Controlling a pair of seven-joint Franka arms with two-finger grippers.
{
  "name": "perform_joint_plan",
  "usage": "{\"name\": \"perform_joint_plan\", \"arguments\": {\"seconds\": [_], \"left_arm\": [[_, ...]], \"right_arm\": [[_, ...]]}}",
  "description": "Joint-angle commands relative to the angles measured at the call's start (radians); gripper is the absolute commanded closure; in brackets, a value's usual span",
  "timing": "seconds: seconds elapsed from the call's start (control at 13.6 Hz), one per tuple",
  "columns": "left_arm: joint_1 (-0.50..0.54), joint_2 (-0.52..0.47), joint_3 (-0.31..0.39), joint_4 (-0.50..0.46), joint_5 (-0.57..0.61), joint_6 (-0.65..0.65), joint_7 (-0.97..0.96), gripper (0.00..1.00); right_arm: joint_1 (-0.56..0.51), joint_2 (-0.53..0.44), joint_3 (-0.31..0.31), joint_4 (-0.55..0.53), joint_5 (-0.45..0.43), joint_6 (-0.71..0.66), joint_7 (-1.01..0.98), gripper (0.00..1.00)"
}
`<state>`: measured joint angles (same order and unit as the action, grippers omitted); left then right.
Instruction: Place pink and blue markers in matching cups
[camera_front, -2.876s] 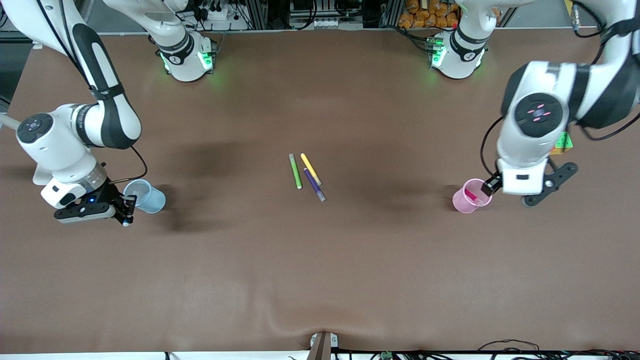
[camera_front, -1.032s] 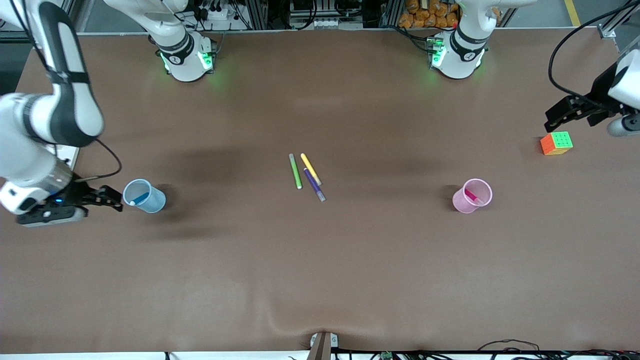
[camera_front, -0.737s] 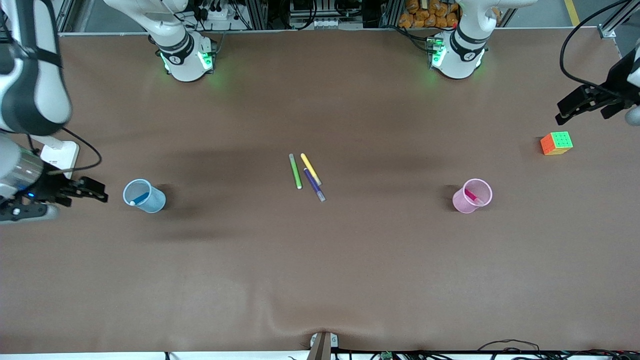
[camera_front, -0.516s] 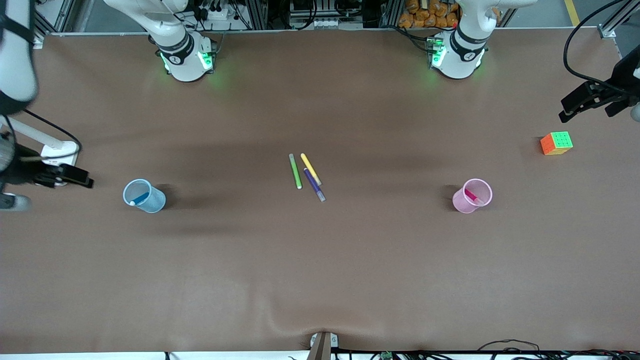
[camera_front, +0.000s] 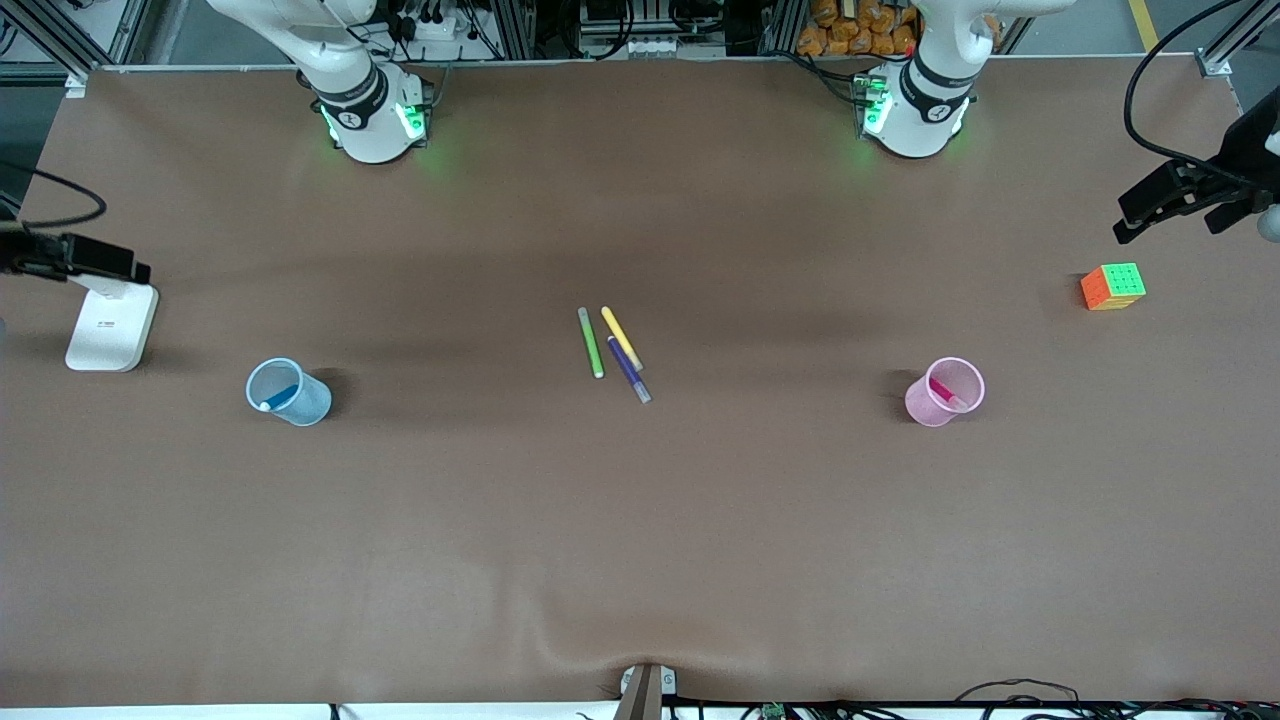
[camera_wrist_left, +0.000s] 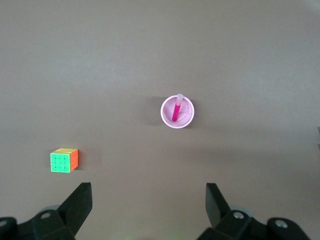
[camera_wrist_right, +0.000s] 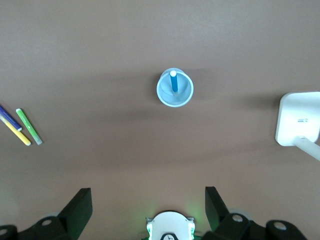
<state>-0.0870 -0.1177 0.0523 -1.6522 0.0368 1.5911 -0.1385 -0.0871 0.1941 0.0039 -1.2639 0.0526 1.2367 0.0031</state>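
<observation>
Both jaws are spread wide and empty. Below the left gripper (camera_wrist_left: 147, 207), the pink marker (camera_wrist_left: 175, 110) stands in the pink cup (camera_wrist_left: 186, 120); below the right gripper (camera_wrist_right: 147, 207), the blue marker (camera_wrist_right: 174, 82) stands in the blue cup (camera_wrist_right: 182, 97). Arms are best parked clear.

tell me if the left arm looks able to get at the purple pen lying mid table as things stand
Probably yes. The left gripper is open, holds nothing and is up over the table's edge near the cube. The purple pen lies uncovered, though it touches the yellow pen, which crowds the fingers.
</observation>
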Motion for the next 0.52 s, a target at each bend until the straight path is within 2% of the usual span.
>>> {"name": "perform_joint_plan", "arguments": {"seconds": [0.0,0.15,0.22,0.44], "left_arm": [[-0.004,0.004,0.006,0.022,-0.018,-0.017,0.0,0.0],[0.0,0.004,0.004,0.022,-0.018,-0.017,0.013,0.0],[-0.005,0.006,0.004,0.022,-0.02,-0.017,0.013,0.0],[-0.01,0.01,0.003,0.022,-0.017,-0.017,0.008,0.0]], "right_arm": [[0.0,-0.123,0.016,-0.107,-0.026,0.028,0.023,0.0],[0.0,-0.232,0.016,-0.285,-0.025,0.145,0.034,0.0],[-0.002,-0.264,0.016,-0.339,-0.016,0.171,0.066,0.0],[0.009,-0.263,0.018,-0.336,0.004,0.185,0.078,0.0]]}}
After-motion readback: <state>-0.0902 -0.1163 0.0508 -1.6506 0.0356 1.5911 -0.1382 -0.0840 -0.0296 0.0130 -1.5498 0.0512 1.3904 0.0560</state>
